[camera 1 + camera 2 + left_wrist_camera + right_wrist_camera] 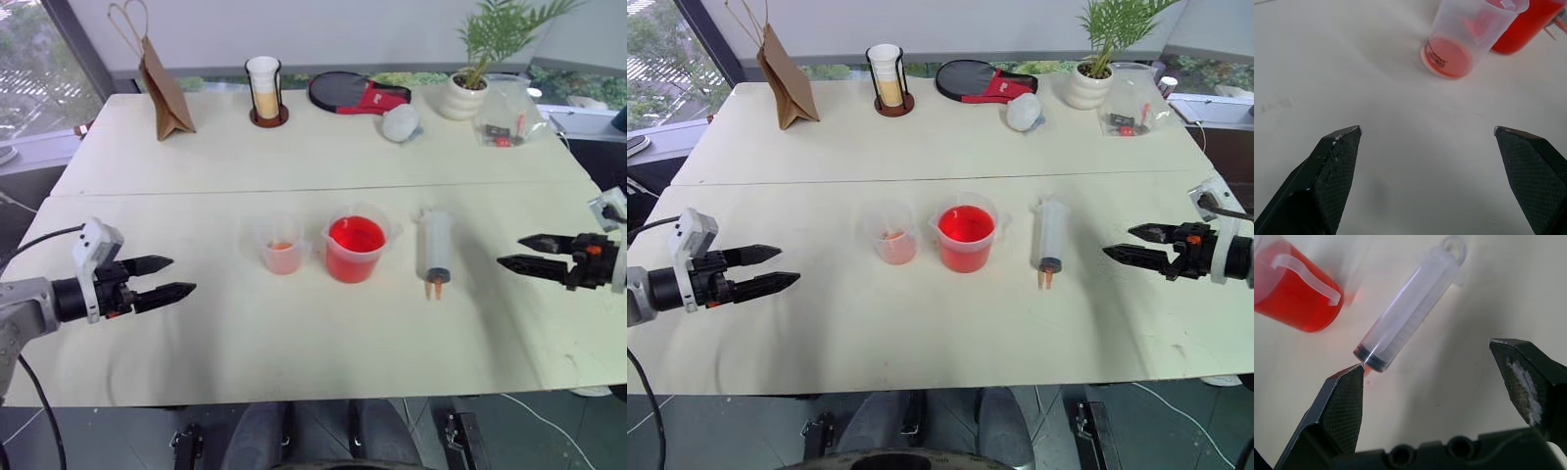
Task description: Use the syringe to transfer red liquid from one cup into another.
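1. Red beaker [355, 249]: table centre, holding red liquid [356, 236].
2. Small cup [282, 245]: just left of the beaker.
3. Syringe [434, 251]: lying right of the beaker.
4. Left gripper [165, 278] and right gripper [524, 253]: both spread, empty, flanking the beaker well apart.

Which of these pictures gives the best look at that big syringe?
The right wrist view: the syringe lies close up, barrel and plunger ring plain. Both head views show it small but whole, orange tip included, on the table.

syringe [1400, 308]: orange tip is hidden behind one finger [1342, 406] in right wrist view | red beaker [1528, 24]: cut off at 1 o'clock, left wrist view | bag contents [502, 135]: too small to be told
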